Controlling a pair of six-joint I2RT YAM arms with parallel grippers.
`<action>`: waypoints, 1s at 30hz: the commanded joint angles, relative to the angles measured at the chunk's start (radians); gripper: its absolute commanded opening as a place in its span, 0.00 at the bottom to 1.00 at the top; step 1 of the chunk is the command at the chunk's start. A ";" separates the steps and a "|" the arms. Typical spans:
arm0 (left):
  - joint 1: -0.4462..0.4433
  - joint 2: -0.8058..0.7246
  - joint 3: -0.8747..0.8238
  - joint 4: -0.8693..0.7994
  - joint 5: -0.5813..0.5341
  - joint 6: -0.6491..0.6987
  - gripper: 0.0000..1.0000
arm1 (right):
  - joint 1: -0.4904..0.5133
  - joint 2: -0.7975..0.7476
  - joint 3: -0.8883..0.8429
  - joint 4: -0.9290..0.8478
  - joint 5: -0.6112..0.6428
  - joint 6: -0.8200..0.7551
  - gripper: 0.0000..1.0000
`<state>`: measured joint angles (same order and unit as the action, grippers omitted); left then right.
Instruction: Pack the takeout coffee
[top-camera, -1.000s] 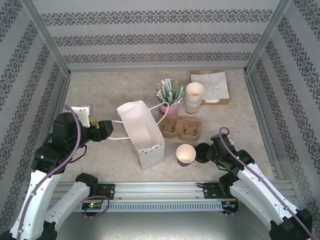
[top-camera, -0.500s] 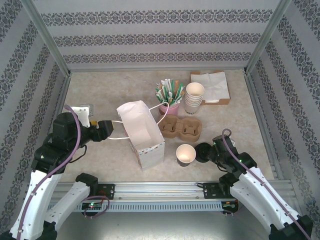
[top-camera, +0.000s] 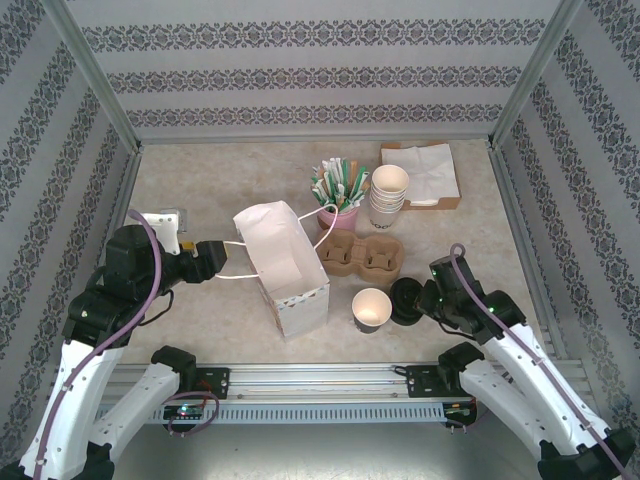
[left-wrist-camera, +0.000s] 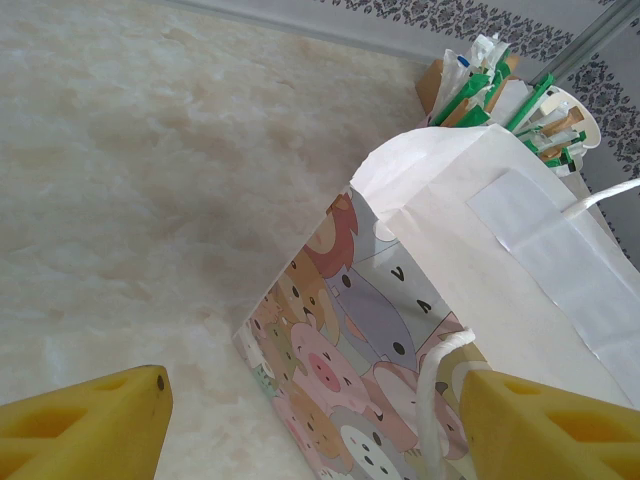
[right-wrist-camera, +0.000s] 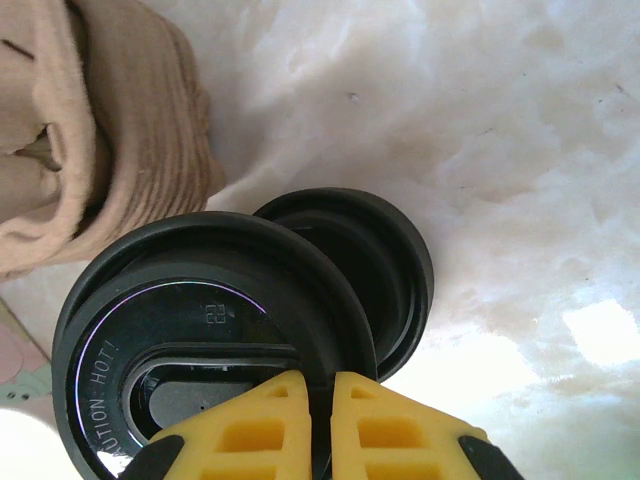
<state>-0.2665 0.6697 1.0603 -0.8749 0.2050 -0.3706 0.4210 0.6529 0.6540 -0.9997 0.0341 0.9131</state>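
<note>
No lidded coffee cup is in view. A lone lidless paper cup stands near the table's front edge. Just right of it, my right gripper is shut on the rim of a black plastic lid, holding it tilted above a second black lid that lies on the table. The brown pulp carrier sits behind the cup. My left gripper is open beside the white paper bag, with the bag's string handle by its right finger.
A pink holder of straws, a stack of cream paper cups and a tray of napkins stand at the back. The white camera mount of my left gripper is at the left. Patterned walls enclose the table.
My right arm has lifted slightly with the black lid still in its fingers. The left arm and the bag have not moved.
</note>
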 joint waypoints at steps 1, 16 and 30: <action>0.007 0.000 0.024 0.028 0.005 0.003 0.76 | 0.001 0.033 0.093 -0.104 -0.019 -0.063 0.11; 0.008 -0.001 0.022 0.016 -0.006 0.010 0.76 | 0.253 0.199 0.345 -0.194 0.051 -0.054 0.09; 0.008 -0.007 0.019 0.003 -0.012 0.016 0.76 | 0.479 0.402 0.382 -0.172 0.126 -0.021 0.09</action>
<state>-0.2665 0.6693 1.0607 -0.8753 0.2043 -0.3702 0.8818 1.0412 1.0340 -1.1717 0.1135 0.8692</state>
